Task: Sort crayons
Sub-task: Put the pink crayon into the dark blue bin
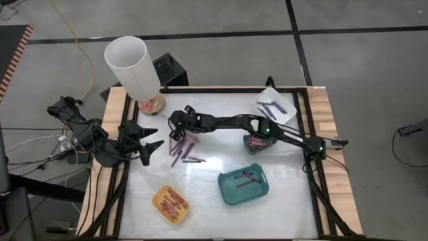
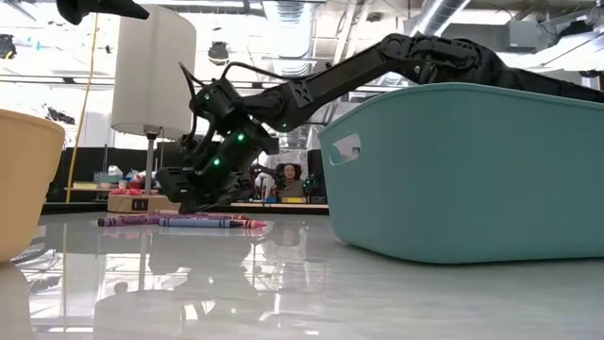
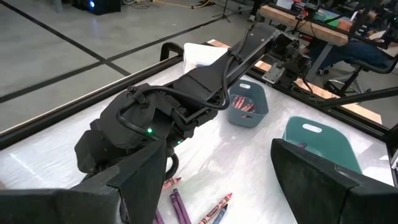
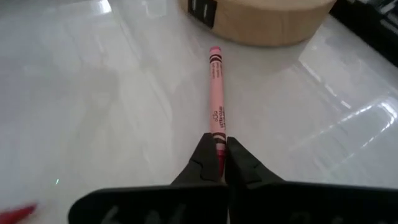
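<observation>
We see right end effector (image 4: 219, 149) pinching one end of pink crayon (image 4: 216, 93), fingers pressed on it low over white counter (image 4: 81, 81); crayon points forward toward wooden lamp base (image 4: 267, 18). Loose crayons (image 1: 182, 150) lie just beside right end effector, between it and left end effector (image 1: 150, 140). Left end effector spread, hovering near pile. Teal tray (image 1: 244, 187) well apart.
</observation>
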### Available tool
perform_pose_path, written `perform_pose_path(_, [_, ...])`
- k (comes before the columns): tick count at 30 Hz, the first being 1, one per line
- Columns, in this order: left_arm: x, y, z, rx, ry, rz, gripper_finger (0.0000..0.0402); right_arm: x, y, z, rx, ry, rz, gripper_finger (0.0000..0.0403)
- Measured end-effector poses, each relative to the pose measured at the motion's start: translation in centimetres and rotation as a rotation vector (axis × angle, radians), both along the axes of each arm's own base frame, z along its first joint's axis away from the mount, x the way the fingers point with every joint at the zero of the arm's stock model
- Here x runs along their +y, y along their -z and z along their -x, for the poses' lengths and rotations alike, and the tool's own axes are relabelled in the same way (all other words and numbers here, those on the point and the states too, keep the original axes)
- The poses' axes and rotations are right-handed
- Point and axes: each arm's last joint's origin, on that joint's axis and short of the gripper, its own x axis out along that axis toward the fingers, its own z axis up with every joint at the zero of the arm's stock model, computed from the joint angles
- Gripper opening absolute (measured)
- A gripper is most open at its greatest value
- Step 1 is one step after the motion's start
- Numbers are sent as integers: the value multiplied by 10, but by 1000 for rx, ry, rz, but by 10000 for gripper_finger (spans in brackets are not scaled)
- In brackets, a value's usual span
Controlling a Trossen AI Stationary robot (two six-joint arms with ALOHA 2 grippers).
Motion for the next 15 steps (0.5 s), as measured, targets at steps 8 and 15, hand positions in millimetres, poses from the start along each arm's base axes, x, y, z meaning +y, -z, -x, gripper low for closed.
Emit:
perform_pose_path(8, [0, 1, 0, 10, -2, -9, 276, 5, -37, 10, 28, -35, -22, 1])
perform_pose_path(15, [1, 1, 1, 10, -5, -12, 276, 13, -77, 21, 33, -56, -4, 0])
